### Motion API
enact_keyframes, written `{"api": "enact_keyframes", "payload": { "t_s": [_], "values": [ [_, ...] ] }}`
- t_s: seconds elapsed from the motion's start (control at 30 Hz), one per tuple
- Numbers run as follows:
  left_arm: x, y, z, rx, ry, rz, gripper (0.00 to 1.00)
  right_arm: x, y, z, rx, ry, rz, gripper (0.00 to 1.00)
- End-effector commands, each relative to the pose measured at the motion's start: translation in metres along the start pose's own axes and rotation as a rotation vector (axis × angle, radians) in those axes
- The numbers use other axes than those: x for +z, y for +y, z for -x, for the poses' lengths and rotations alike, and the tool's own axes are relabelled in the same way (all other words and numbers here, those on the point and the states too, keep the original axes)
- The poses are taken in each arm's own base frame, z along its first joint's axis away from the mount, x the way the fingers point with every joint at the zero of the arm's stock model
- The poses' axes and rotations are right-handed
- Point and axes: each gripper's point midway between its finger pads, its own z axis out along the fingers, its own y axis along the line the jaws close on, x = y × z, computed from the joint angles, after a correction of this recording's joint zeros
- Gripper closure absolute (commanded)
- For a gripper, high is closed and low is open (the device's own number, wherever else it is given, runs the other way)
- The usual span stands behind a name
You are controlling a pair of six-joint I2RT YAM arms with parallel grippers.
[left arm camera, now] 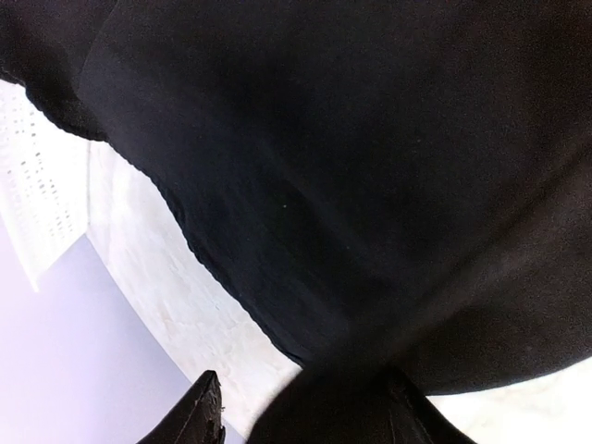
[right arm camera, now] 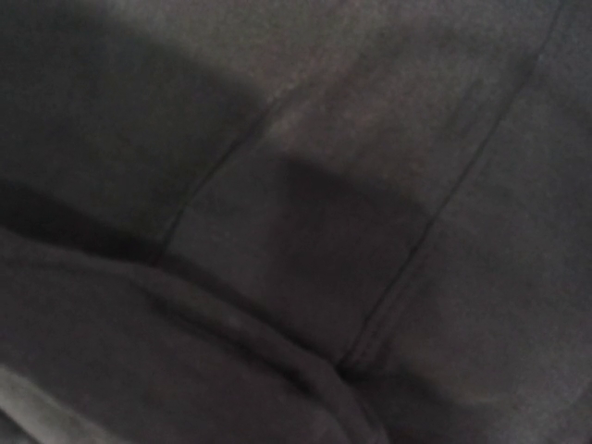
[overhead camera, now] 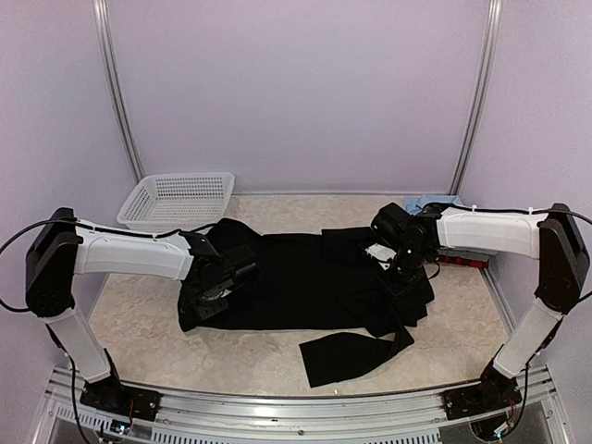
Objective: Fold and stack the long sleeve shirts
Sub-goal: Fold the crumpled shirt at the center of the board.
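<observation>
The large black shirt (overhead camera: 305, 277) lies spread across the middle of the tabletop (overhead camera: 139, 324), one sleeve trailing toward the lower centre. The left pincer (overhead camera: 211, 298) is down at its dark folds, partly open, and they swallow the right pincer (overhead camera: 400, 280), so I cannot tell whether that one is clenched or released. At upper right a light blue shirt (overhead camera: 437, 201) is mostly hidden behind the right arm, and a white mesh basket (overhead camera: 176, 199) stands at upper left.

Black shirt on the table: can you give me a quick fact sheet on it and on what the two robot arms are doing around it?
Black shirt: spread across the table, one sleeve trailing toward the near edge
Left gripper: down at the shirt's left end; partly open
Right gripper: down on the shirt's right side; fingers hidden
Light blue shirt: back right, bunched
White basket: back left
</observation>
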Motion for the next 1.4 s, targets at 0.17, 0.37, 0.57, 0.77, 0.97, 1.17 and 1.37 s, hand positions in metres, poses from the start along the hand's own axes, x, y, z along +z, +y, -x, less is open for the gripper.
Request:
{"api": "enact_keyframes", "payload": {
  "t_s": [0.17, 0.37, 0.57, 0.77, 0.97, 1.17, 1.37],
  "values": [
    [0.01, 0.025, -0.01, -0.044, 0.033, 0.066, 0.45, 0.002, -0.005, 0.001, 0.015, 0.008, -0.004, 1.0],
    [0.022, 0.031, -0.016, -0.054, 0.079, 0.085, 0.45, 0.003, -0.005, 0.002, 0.011, 0.002, -0.005, 1.0],
    [0.017, 0.039, -0.01, -0.085, 0.072, 0.102, 0.45, 0.003, -0.004, 0.007, 0.001, -0.009, -0.003, 1.0],
    [0.018, 0.047, -0.009, -0.13, 0.084, 0.145, 0.45, 0.004, -0.004, 0.017, 0.0, -0.024, -0.002, 0.93],
    [0.017, 0.058, -0.013, -0.176, 0.088, 0.165, 0.44, 0.003, -0.012, 0.027, 0.014, -0.031, -0.055, 0.8],
    [0.016, 0.066, -0.016, -0.207, 0.083, 0.177, 0.43, -0.001, -0.023, 0.03, 0.03, -0.032, -0.111, 0.63],
    [0.013, 0.071, -0.017, -0.223, 0.079, 0.199, 0.4, -0.01, -0.04, 0.036, 0.068, -0.048, -0.185, 0.52]
  ]
}}
